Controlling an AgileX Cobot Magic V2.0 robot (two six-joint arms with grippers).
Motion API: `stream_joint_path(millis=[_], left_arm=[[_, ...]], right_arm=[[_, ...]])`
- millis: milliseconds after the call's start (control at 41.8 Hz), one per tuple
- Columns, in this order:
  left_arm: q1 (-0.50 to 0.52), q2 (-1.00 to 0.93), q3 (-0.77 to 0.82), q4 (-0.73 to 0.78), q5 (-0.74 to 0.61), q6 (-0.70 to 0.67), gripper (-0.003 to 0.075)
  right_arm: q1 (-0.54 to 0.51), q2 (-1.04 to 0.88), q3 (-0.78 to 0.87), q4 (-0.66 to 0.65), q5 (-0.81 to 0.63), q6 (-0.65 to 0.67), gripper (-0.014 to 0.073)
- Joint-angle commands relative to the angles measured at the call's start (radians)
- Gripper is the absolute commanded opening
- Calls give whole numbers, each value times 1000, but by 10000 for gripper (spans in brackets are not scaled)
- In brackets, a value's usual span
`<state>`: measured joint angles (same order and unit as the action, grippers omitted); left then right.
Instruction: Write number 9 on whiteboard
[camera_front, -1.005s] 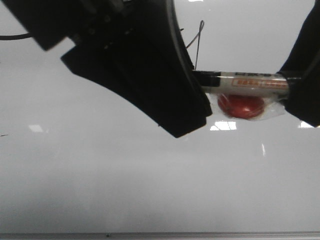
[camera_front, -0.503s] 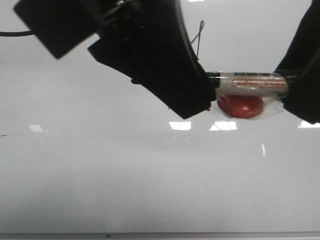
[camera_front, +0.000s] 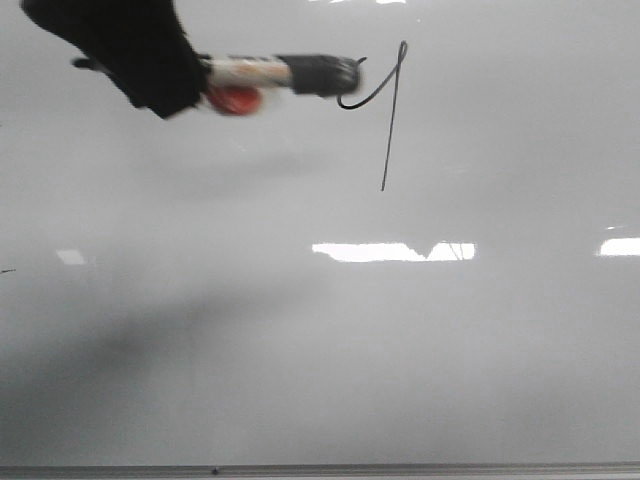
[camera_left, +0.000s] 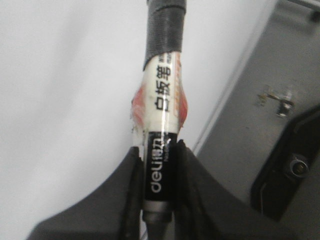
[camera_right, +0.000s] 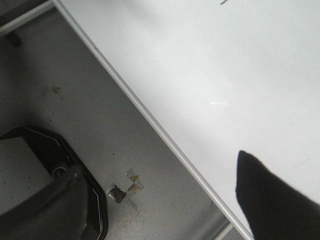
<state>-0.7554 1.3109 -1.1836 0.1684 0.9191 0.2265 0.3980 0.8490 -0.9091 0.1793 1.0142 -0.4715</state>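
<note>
Whiteboard (camera_front: 320, 330) fills view, number 9 (camera_front: 385, 100) far end.
Left gripper (camera_left: 159, 165) pinches marker (camera_front: 280, 72), lying sideways, tip just left of loop; right gripper's state unclear.

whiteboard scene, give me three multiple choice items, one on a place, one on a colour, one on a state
1. Where is the thin black hand-drawn number 9 on the glossy pale grey whiteboard?
A. near its far edge
B. by the near frame strip
C. at its left edge

2. What colour is the cap of the white-barrelled marker?
A. red
B. black
C. blue

3. What is the left gripper doing?
A. hanging open
B. shut on nothing
C. clamping the marker

Answers: 1 A, the front view shows it far from the near strip. 2 B, the end by the digit is black. 3 C, the left wrist view shows both fingers pressed to the barrel.
</note>
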Motion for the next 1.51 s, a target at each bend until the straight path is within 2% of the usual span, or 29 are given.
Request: stream_joint_path(millis=[0, 168, 239, 359, 574, 790, 861, 1005, 1101, 1173, 1364, 1484], left_arm=[[114, -75, -5, 116, -44, -144, -19], [410, -108, 67, 120, -188, -243, -19], [542, -99, 128, 99, -337, -328, -19], [643, -56, 208, 3, -559, -346, -19], [649, 68, 226, -1, -680, -346, -19], [649, 175, 226, -1, -729, -346, -13], [649, 194, 226, -1, -747, -346, 30], [649, 214, 226, -19, -770, -346, 209], [649, 203, 224, -21, -729, -346, 330], [649, 179, 224, -21, -690, -346, 388], [649, 65, 224, -19, -569, -343, 410], [649, -44, 224, -19, -473, -333, 410]], right_arm=[[-26, -36, -33, 2, -39, 15, 622], [-27, -33, -33, 2, -38, 15, 622], [-27, -33, -31, 3, -42, 15, 622], [-27, -33, -26, 3, -46, 15, 622], [-27, -33, -18, 3, -47, 15, 622], [-27, -33, -19, 3, -46, 15, 622], [-27, -33, -19, 3, -48, 15, 622], [-27, -33, -19, 3, -50, 15, 622], [-27, -33, -19, 3, -50, 15, 622], [-27, -35, -19, 2, -47, 15, 622], [-27, -35, -19, 0, -13, 53, 622], [-27, -35, -19, -13, 3, 153, 622]])
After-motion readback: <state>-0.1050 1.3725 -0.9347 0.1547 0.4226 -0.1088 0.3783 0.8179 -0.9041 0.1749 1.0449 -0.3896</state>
